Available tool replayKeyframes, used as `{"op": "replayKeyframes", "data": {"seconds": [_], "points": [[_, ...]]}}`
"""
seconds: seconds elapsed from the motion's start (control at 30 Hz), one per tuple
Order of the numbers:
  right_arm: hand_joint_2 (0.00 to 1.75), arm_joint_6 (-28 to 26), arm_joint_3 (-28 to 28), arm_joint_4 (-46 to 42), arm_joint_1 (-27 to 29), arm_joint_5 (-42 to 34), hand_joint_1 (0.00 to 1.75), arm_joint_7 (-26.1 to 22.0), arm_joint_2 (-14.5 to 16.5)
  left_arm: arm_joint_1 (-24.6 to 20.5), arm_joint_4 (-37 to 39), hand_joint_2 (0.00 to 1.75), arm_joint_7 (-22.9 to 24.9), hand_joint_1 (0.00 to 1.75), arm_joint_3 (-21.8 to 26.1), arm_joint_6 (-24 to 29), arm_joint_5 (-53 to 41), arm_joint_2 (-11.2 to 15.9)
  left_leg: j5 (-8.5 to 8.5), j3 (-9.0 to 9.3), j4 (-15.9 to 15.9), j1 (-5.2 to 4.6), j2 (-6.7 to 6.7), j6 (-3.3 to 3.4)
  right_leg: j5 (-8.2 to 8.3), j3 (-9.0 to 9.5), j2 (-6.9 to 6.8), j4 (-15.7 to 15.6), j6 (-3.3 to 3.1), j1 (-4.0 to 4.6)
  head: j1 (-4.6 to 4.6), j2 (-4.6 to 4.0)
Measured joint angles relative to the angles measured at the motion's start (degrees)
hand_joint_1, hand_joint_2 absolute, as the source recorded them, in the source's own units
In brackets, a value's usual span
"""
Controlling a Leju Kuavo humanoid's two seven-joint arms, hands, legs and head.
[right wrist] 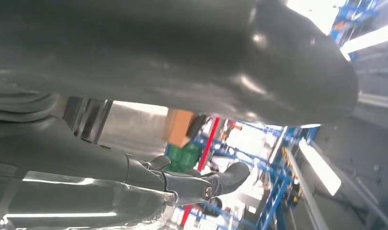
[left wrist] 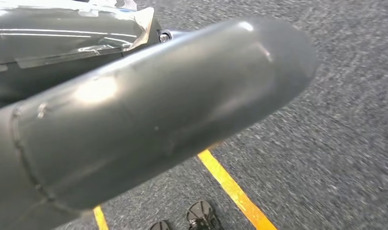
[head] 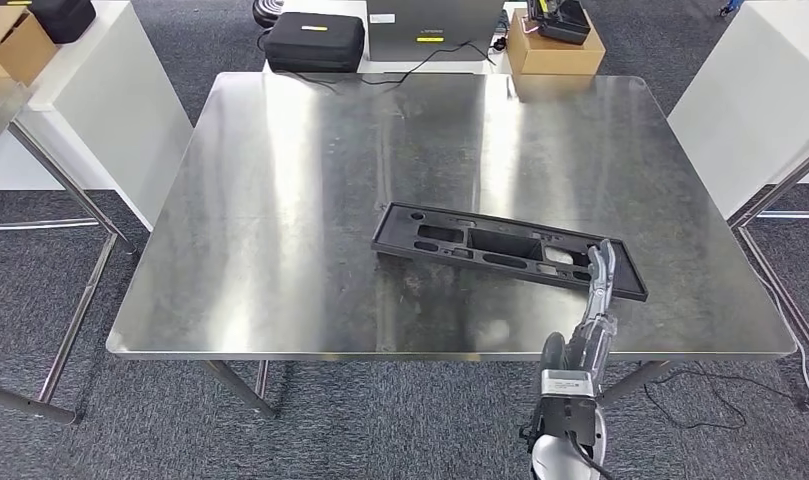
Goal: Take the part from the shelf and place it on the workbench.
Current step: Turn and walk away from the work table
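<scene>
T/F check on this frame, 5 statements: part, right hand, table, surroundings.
1. The black part lies flat on the steel workbench. True.
2. The right hand is at the part's right end. True.
3. The part overhangs the bench's front edge. False: it lies fully on the top.
4. A black case sits on a white table beyond the bench's far edge. True.
5. A second part lies on the bench's left half. False: that half is bare steel.
</scene>
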Motion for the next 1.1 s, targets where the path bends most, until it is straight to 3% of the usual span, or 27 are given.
{"op": "replayKeyframes", "data": {"seconds": [0.07,0.13,0.17,0.2,0.23,0.27,0.33,0.4,0.5,0.57,0.63,0.67,0.7,0.73,0.83,0.87,0.93,1.0,1.03,1.1], "points": [[0.00,1.02,0.55,-0.37,0.37,0.06,0.00,0.25,-0.23,-0.25,0.07,0.00,0.68,0.00,-0.01,1.04,0.03,-0.64,0.25,0.34,-0.40,0.30,0.20,0.37,-2.91,-2.59,0.06,5.67,-0.28,-0.07,0.14,0.00],[0.00,2.22,0.84,-0.40,0.73,0.13,0.00,0.73,-0.46,-0.48,0.12,0.00,1.38,0.00,-0.01,2.28,0.02,-1.24,0.26,0.30,-0.41,0.31,0.24,0.45,-6.02,-6.67,0.09,14.01,-0.40,-0.17,0.25,0.00],[0.00,2.77,0.98,-0.39,0.91,0.23,0.00,1.00,-0.55,-0.55,0.13,0.00,1.66,0.00,-0.01,2.89,0.02,-1.52,0.27,0.27,-0.39,0.32,0.27,0.44,-6.55,-7.98,0.09,16.54,-0.13,-0.30,0.25,0.00],[0.00,3.27,1.14,-0.39,1.03,0.37,0.00,1.26,-0.60,-0.59,0.15,0.00,1.91,0.00,-0.01,3.43,0.01,-1.78,0.28,0.27,-0.36,0.34,0.29,0.41,-6.10,-8.23,0.09,16.87,0.34,-0.46,0.25,0.00],[0.00,3.69,1.28,-0.39,1.08,0.54,0.00,1.46,-0.63,-0.64,0.16,0.00,2.15,0.00,-0.01,3.92,0.00,-2.05,0.29,0.27,-0.30,0.39,0.29,0.33,-4.73,-7.23,0.08,14.68,0.96,-0.70,0.25,0.00],[0.00,4.09,1.43,-0.39,1.05,0.69,0.00,1.61,-0.64,-0.69,0.18,0.00,2.41,0.00,0.00,4.35,0.00,-2.30,0.28,0.26,-0.16,0.43,0.26,0.18,-2.91,-5.23,0.07,10.59,1.60,-0.96,0.26,0.00],[0.00,5.02,1.72,-0.38,0.92,0.95,0.00,1.91,-0.62,-0.77,0.19,0.00,3.17,0.00,0.01,5.06,-0.29,-2.77,0.21,0.08,0.30,0.35,0.15,-0.46,0.02,-1.26,0.22,3.17,1.98,-1.17,0.28,0.00],[0.00,6.05,1.97,-0.33,0.73,1.13,0.00,2.18,-0.51,-0.80,0.05,0.00,4.16,0.00,0.01,5.44,-1.06,-3.21,0.28,-0.23,0.81,0.15,0.07,-1.26,0.79,-0.24,0.50,1.05,1.32,-1.04,0.31,0.00],[0.00,7.10,2.42,-0.18,0.39,1.33,0.00,2.37,-0.10,-0.80,-0.34,0.00,5.16,0.00,0.14,5.63,-2.22,-3.92,-0.35,-0.99,1.76,0.50,0.11,-2.30,1.31,-1.19,0.62,1.15,-0.03,-1.08,0.13,0.00],[0.00,7.45,2.74,0.04,0.11,1.70,0.00,2.42,0.17,-0.80,-0.58,0.00,5.36,0.00,0.37,5.68,-2.73,-4.32,-4.14,-2.86,6.15,0.77,0.26,-2.80,1.98,-1.94,0.50,1.05,-1.10,-1.12,-0.03,0.00],[0.00,7.61,2.91,0.43,-0.04,2.23,0.00,2.55,0.26,-0.81,-0.70,0.00,5.21,0.00,0.67,5.69,-2.93,-4.55,-8.91,-5.59,13.74,0.81,0.34,-3.09,2.60,-2.89,0.27,1.13,-1.79,-0.79,-0.18,0.00],[0.00,7.63,2.92,0.66,-0.06,2.45,0.00,2.65,0.27,-0.81,-0.72,0.00,5.09,0.00,0.83,5.69,-2.93,-4.58,-10.16,-6.33,16.54,0.82,0.34,-3.13,2.89,-3.35,0.18,1.19,-1.93,-0.62,-0.17,0.00],[0.00,7.63,2.91,0.88,-0.07,2.63,0.00,2.74,0.27,-0.81,-0.74,0.00,4.94,0.00,1.03,5.69,-2.93,-4.59,-10.27,-6.07,17.42,0.82,0.35,-3.05,3.17,-3.75,0.12,1.27,-1.97,-0.47,-0.18,0.00],[0.00,7.63,2.90,1.06,-0.08,2.81,0.00,2.85,0.27,-0.81,-0.74,0.00,4.81,0.00,1.21,5.69,-2.93,-4.59,-9.30,-4.54,15.88,0.81,0.35,-2.86,3.41,-4.08,0.10,1.33,-1.91,-0.34,-0.19,0.00],[0.00,7.63,2.86,1.41,-0.16,3.26,0.00,3.06,0.28,-0.95,-0.73,0.00,4.13,0.00,1.63,5.69,-2.79,-4.61,-5.52,3.38,4.24,0.64,0.34,-1.99,4.07,-4.57,0.11,1.43,-1.43,-0.06,-0.14,0.00],[0.00,7.63,2.85,1.55,-0.27,3.33,0.00,3.00,0.26,-1.02,-0.73,0.00,3.86,0.00,1.70,5.69,-2.68,-4.64,-5.03,4.82,1.90,0.45,0.32,-1.78,4.32,-4.62,0.08,1.44,-1.15,0.00,-0.12,0.00],[0.00,7.64,2.83,2.06,-0.58,3.22,0.00,2.58,0.15,-1.11,-0.72,0.00,3.56,0.00,1.86,5.69,-2.46,-4.70,-4.60,5.15,0.87,-0.01,0.29,-1.49,4.92,-4.75,0.03,1.37,-0.33,-0.02,-0.17,0.00],[0.00,7.65,2.79,2.98,-1.03,2.30,0.00,1.82,-0.12,-1.17,-0.72,0.00,3.52,0.00,2.14,5.69,-2.54,-4.84,-3.79,4.72,0.39,0.07,0.44,-0.76,4.78,-5.19,0.04,1.74,0.34,-0.09,-0.23,0.00],[0.00,7.66,2.75,3.63,-1.33,1.56,0.00,1.44,-0.34,-1.22,-0.73,0.00,3.50,0.00,2.33,5.70,-2.65,-4.93,-3.22,4.36,0.17,0.18,0.57,-0.26,3.73,-5.81,0.06,2.87,0.39,-0.09,-0.13,0.00],[0.00,7.69,2.73,5.06,-1.99,0.20,0.00,0.97,-0.84,-1.31,-0.72,0.00,3.25,0.00,2.68,5.70,-2.84,-5.11,-2.10,3.20,0.03,0.23,0.76,0.37,-0.45,-8.20,0.11,8.71,0.04,-0.14,0.10,0.00]]}}
